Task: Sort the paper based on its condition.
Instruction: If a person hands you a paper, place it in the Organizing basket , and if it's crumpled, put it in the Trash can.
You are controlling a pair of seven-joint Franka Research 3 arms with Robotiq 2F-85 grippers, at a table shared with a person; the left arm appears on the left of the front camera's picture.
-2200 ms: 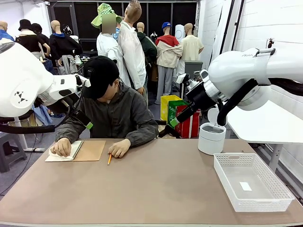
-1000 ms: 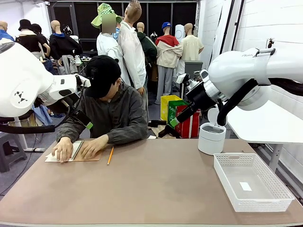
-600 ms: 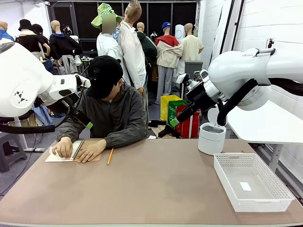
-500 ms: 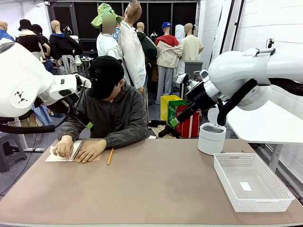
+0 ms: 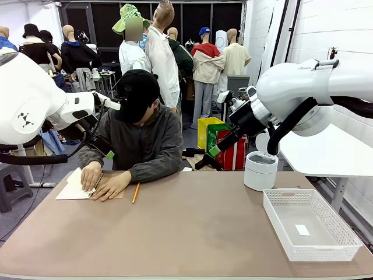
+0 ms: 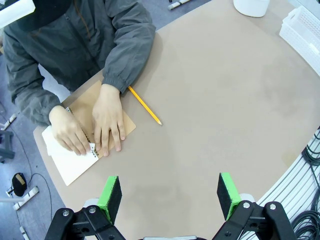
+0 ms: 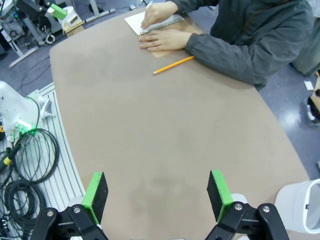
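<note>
The paper [image 5: 72, 186] is a white sheet at the far left of the table, beside the brown cover of a spiral notebook [image 6: 88, 102]. One of the person's hands [image 5: 91, 175] is pulling up the paper [image 6: 65, 161] at the spiral. The other hand [image 5: 111, 186] lies flat on the cover. My left gripper [image 6: 169, 192] hangs open high above the table, holding nothing; it is raised at the left [image 5: 106, 151]. My right gripper [image 7: 157, 192] is open and empty too, held high above the table. The paper [image 7: 137, 21] lies far from it.
A yellow pencil [image 5: 135, 192] lies just right of the notebook. A white mesh basket [image 5: 344, 233] with a tiny white tag [image 5: 302, 230] inside stands at the near right. A white round bin [image 5: 260, 170] stands at the far right. Bare tabletop [image 5: 192, 233] spans the middle.
The person's hand on the paper has slid along the spiral towards the other hand, and the person has leaned to the right. Both arms have stayed still.
</note>
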